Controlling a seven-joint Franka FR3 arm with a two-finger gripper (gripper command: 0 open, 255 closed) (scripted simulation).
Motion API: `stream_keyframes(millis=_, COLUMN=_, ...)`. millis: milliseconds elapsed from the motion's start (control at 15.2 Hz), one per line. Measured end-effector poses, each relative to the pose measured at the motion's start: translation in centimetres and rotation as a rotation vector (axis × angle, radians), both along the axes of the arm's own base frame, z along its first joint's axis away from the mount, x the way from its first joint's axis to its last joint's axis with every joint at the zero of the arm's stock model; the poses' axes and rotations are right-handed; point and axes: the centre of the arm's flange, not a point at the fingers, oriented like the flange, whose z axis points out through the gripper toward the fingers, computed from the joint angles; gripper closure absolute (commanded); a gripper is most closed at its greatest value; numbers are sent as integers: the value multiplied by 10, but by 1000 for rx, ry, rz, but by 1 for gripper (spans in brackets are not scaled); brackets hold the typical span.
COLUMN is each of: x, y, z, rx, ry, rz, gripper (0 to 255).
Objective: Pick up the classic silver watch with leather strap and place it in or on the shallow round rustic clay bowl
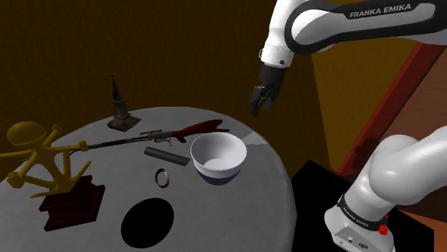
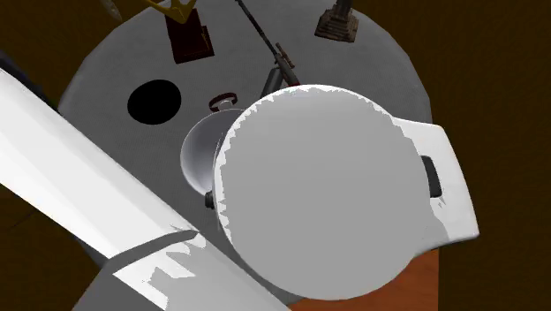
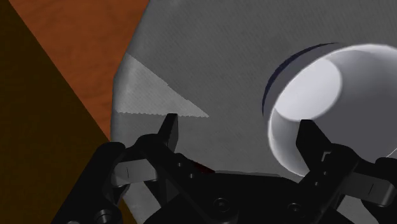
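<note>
Single Franka arm (image 1: 337,25) at a round grey table (image 1: 272,186). The all-black gripper (image 1: 261,97) is hovering in the air above the table's far right edge in the shoulder view, well apart from every object. In the wrist view the gripper (image 3: 242,137) is showing its two fingers (image 3: 170,130) standing wide apart with only bare tabletop between them, so it is grasping nothing. The watch (image 1: 164,176), a small ring shape with a dark reddish strap, is lying on the table near the left side of the bowl (image 1: 218,157) in the shoulder view, not touching it, and between a dark cylinder (image 1: 166,155) on its far side and a round black patch (image 1: 148,222) on its near side. The bowl, drawn white with a dark blue underside, is standing upright and is holding nothing. In the wrist view the bowl (image 3: 331,95) is appearing just beyond one finger. A long rifle-like piece (image 1: 172,134) is lying across the far part of the table, a dark statuette (image 1: 120,107) is standing at the far edge, and a golden figure (image 1: 36,154) on a dark red base is occupying the left. In the second exterior view the arm (image 2: 327,185) is covering much of the table, with the watch (image 2: 224,99) and the bowl (image 2: 199,155) showing beside it.
</note>
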Motion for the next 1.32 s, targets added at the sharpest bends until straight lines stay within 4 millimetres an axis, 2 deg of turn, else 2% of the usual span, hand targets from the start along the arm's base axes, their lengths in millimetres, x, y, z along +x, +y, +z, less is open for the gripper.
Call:
stream_keyframes(millis=198, x=11, y=36, z=-14, rx=-11, ry=0, rz=-5, gripper=0)
stream_keyframes(millis=660, x=55, y=115, z=-41, rx=-36, ry=2, rz=-17, gripper=0)
stream_keyframes(millis=990, x=81, y=174, z=-71, rx=-52, ry=3, rz=-24, gripper=0)
stream_keyframes(millis=1320, x=111, y=228, z=-93, rx=-68, ry=4, rz=-33, gripper=0)
